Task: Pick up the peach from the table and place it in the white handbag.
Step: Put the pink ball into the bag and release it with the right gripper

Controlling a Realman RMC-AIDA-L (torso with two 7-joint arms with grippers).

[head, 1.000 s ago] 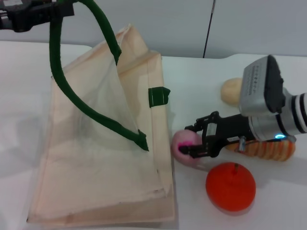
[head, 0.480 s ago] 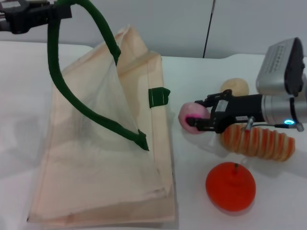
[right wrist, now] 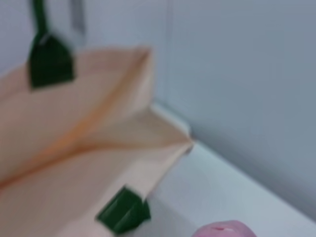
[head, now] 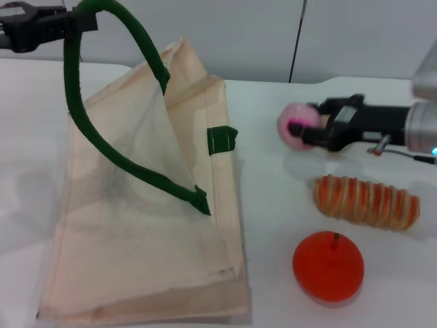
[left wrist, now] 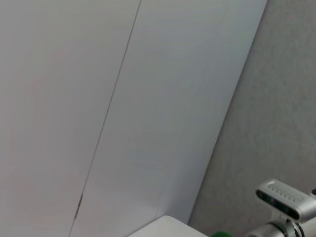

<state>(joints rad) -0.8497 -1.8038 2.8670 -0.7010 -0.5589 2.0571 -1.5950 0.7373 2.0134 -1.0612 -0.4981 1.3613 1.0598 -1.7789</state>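
The peach (head: 295, 125) sits pinched in our right gripper (head: 308, 130), off the table near its far right edge — light, round, likely slippery, so we grip across its middle. Our left gripper (head: 27, 26) clamps the white handbag (head: 143, 225) handle, far left corner.

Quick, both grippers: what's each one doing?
Left gripper: shut on the white cloth handbag's dark green handle.
Right gripper: shut on the pale pink peach.

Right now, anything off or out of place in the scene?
Nothing stands out. The right gripper holds the peach above the table; the left gripper holds a green handle, propping the white handbag open. No spills or damage.
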